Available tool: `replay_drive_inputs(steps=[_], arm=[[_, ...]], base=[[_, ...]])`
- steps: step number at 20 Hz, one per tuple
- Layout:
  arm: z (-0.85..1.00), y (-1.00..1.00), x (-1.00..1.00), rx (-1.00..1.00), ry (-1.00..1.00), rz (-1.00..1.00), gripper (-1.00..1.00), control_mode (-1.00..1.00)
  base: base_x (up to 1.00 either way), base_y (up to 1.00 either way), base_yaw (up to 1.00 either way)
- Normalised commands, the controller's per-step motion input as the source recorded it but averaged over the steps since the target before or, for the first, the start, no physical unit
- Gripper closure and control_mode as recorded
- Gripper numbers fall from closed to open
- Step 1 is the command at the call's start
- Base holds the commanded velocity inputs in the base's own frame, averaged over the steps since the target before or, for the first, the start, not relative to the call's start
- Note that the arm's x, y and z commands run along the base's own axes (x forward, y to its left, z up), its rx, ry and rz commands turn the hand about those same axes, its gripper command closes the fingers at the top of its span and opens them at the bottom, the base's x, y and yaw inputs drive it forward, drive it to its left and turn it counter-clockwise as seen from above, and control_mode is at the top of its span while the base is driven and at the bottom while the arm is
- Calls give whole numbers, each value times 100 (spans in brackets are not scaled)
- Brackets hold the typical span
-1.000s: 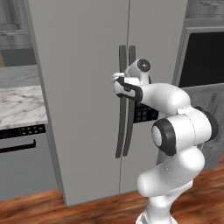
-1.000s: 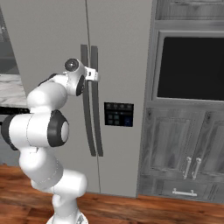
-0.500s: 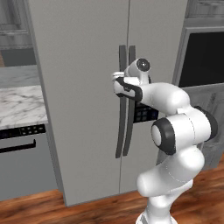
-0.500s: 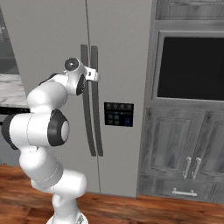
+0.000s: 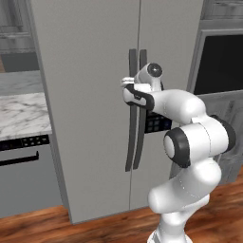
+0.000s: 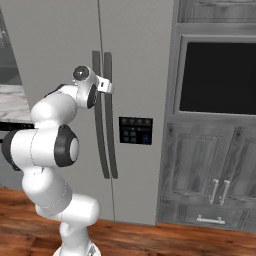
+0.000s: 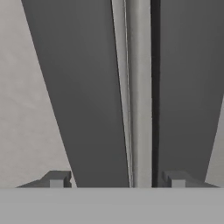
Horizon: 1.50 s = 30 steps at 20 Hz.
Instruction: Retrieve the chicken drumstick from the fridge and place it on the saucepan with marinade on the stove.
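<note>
The fridge (image 5: 90, 71) (image 6: 135, 50) stands shut, with its two long dark handles side by side at the door seam. My gripper (image 5: 126, 83) (image 6: 107, 86) is up against the upper part of the left door's handle (image 5: 131, 137) (image 6: 99, 145). In the hand view my gripper (image 7: 117, 179) is open. The left handle (image 7: 87, 109) fills most of the gap between the tips, and the right handle (image 7: 183, 87) lies behind the right fingertip (image 7: 177, 179). The chicken drumstick, the saucepan with marinade and the stove are out of view.
A black dispenser panel (image 6: 135, 130) sits on the right fridge door. A dark wall oven (image 6: 217, 77) (image 5: 220, 64) and grey cabinet doors (image 6: 210, 170) stand to the right. To the left are a marble counter (image 5: 21, 114) and a grey appliance front (image 5: 23, 175). The floor is wood.
</note>
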Motion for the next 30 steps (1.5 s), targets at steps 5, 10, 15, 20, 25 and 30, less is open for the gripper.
replay_drive_inputs(steps=[5, 10, 15, 20, 25, 30], arm=[[0, 0, 0, 0, 0, 0, 100, -100], [0, 0, 0, 0, 0, 0, 100, -100], [0, 0, 0, 0, 0, 0, 100, -100], [0, 0, 0, 0, 0, 0, 100, -100], [0, 0, -3, 0, 0, 0, 100, -100], [0, 0, -34, 0, 1, 0, 100, -100]], base=[[0, 0, 0], [0, 0, 0], [0, 0, 0], [0, 0, 0], [0, 0, 0], [0, 0, 0]])
